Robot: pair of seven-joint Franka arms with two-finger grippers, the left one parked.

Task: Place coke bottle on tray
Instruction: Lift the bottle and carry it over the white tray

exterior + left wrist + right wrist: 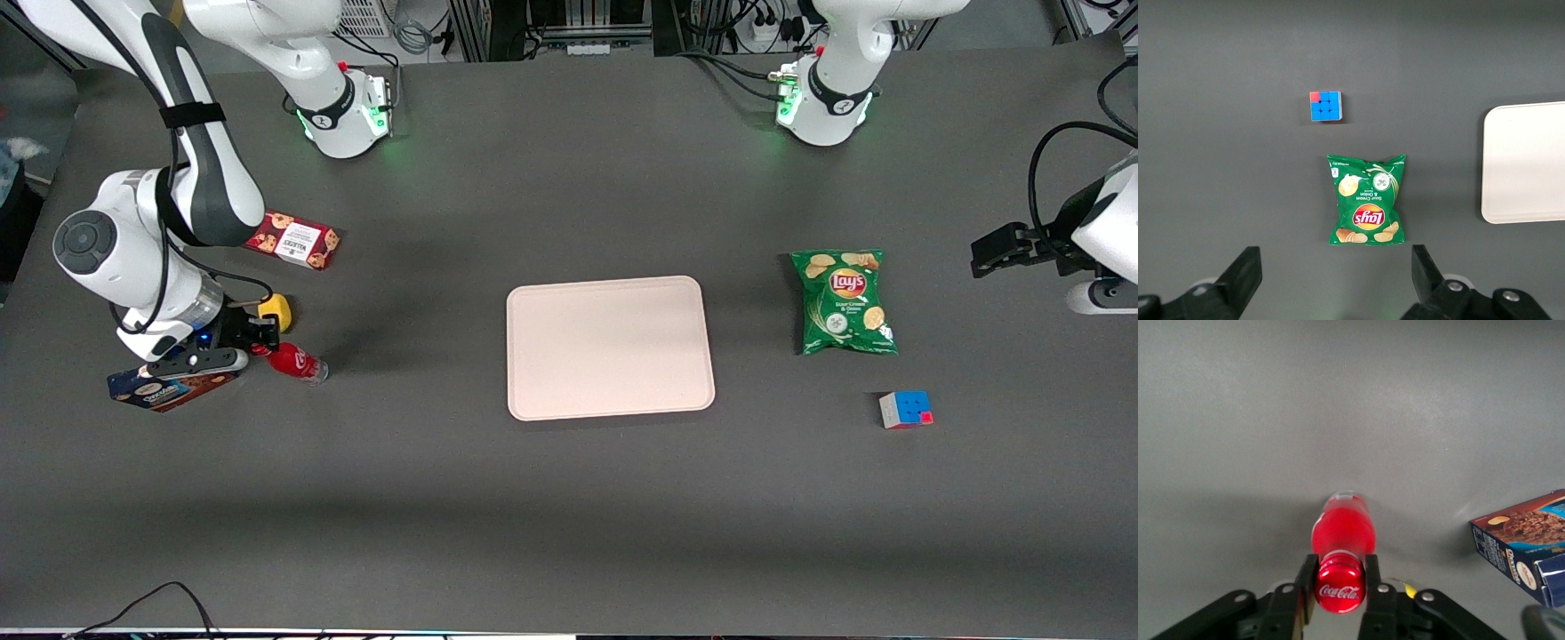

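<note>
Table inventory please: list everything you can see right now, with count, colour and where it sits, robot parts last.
coke bottle: one, red with clear base, toward the working arm's end of the table, held at the cap.
tray: one, pale pinkish-beige, mid-table, nothing on it.
Lay's chip bag: one, green, toward the parked arm's end.
puzzle cube: one, blue, white and red faces showing, nearer the front camera than the chip bag.
red cookie box: one, farther from the front camera than the bottle.
yellow object: one, beside the bottle; kind unclear.
dark blue cookie box: one, partly under the gripper.
grippers: two, one with black fingers shut on the bottle's cap, the other parked open.
</note>
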